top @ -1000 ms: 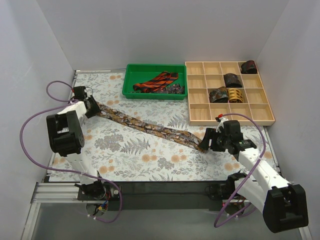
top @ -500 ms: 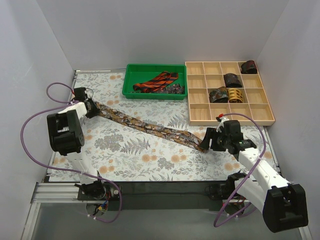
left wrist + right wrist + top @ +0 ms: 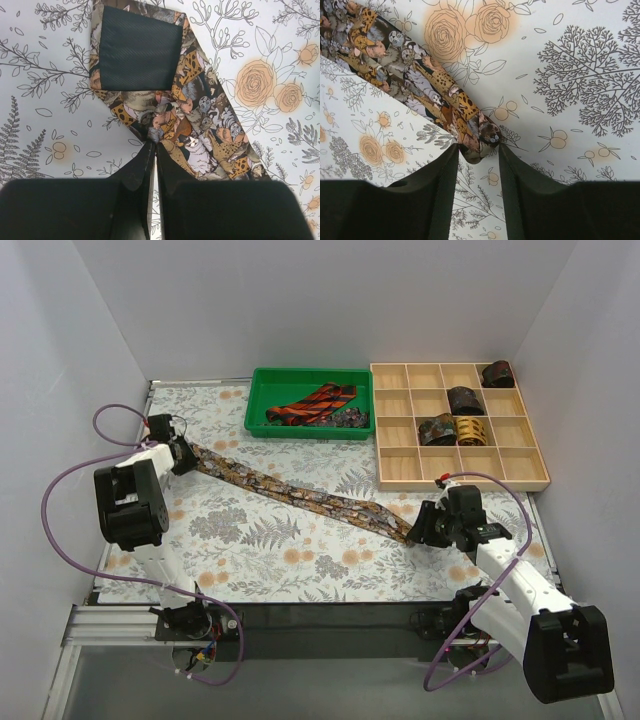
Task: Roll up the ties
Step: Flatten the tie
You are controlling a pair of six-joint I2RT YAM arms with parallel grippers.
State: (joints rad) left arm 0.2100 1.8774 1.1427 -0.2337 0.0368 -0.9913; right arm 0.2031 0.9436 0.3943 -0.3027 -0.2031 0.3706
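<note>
Top view: the mottled tie [image 3: 300, 497] lies flat on the floral counter [image 3: 250, 560]. Its long axis runs diagonally from the left tool [image 3: 188, 455], far left, to the right tool [image 3: 413, 533], near right.

Left wrist: closed jaws pinch the tie beside its dark-lined end.

Right wrist: the tapered tip sits between parted jaws, but I cannot tell whether they grip it.

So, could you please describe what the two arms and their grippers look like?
Both the left arm and the right arm have white links with bulky black joint housings. A thin purple cable loops beside the left one, a second purple cable along the right. The left gripper and right gripper each end in two flat, matte black fingers.
</note>
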